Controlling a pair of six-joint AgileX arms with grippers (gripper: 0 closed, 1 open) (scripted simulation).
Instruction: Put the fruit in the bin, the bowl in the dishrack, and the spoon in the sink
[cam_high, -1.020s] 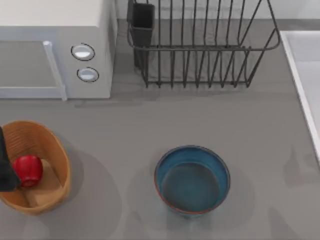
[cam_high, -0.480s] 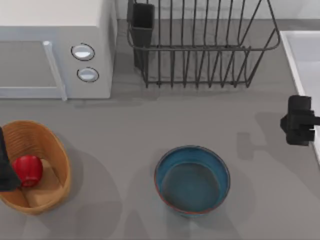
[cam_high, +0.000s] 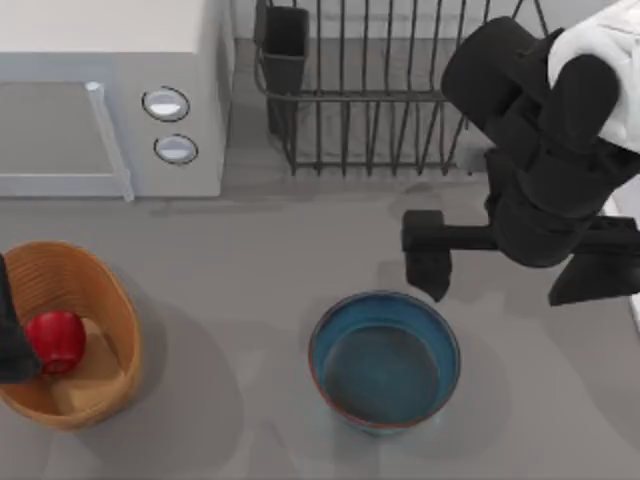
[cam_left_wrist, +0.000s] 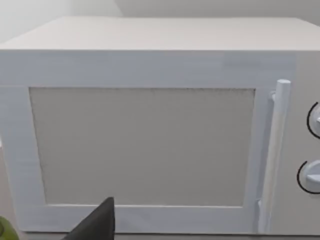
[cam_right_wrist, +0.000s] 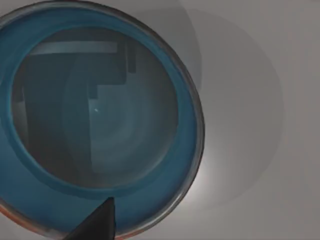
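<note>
The right gripper (cam_high: 505, 270) is held just above the round blue-teal glazed bowl (cam_high: 384, 360), at its 1 o'clock; fingers seemingly spread, nothing held. The small red fruit (cam_high: 56, 339) is seen in the tan wicker bin (cam_high: 105, 300).

A white microwave (cam_high: 110, 95) sits at the back left of the grey table (cam_high: 250, 260), its door facing the front. On its right-hand panel I see 2 round knobs (cam_high: 166, 103), 1 above the other, both pale with darker rings. A slim white bar handle (cam_high: 108, 140) runs along the door's right edge, just beside the knobs. From my left wrist view the microwave (cam_left_wrist: 150, 130) shows front on: a flat beige-grey door window (cam_left_wrist: 142, 145) in a white frame, the upright handle (cam_left_wrist: 275, 155) to its side.
</note>
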